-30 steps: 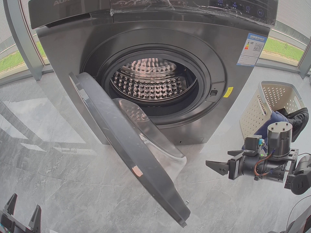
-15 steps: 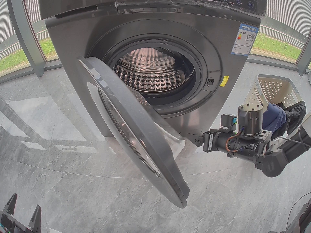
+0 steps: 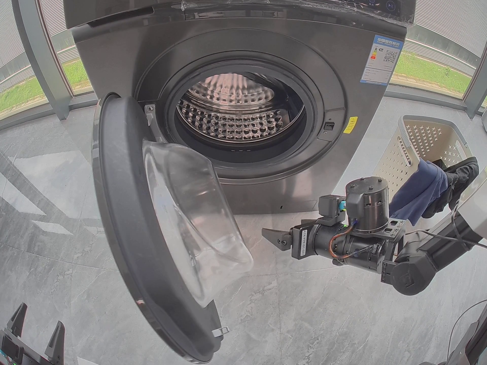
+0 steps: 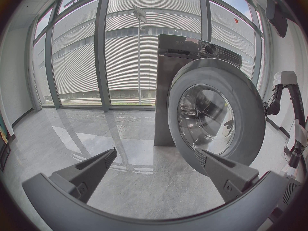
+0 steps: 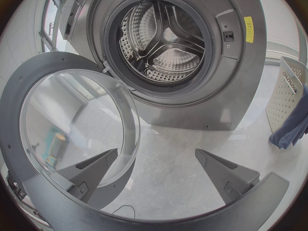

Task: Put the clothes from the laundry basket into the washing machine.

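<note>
None of the clothes (image 3: 423, 191) are sitting in the washing machine (image 3: 314, 41) (door (image 3: 127, 219) open, drum (image 3: 238, 107) bare); we are seeing them draping the laundry basket (image 3: 406, 148) at three o'clock, right gripper (image 5: 155, 150) and left gripper (image 4: 154, 149) gaping empty.

The right arm (image 3: 413, 272) is clad in black and light grey. A screw-topped cylindrical housing (image 3: 368, 204) is mounted at its wrist, where an orange cable (image 3: 331, 242) is looped. The right gripper (image 5: 156, 150) and left gripper (image 4: 155, 150) are fitted with tapered dark grey jaws, ribbed inside.
</note>
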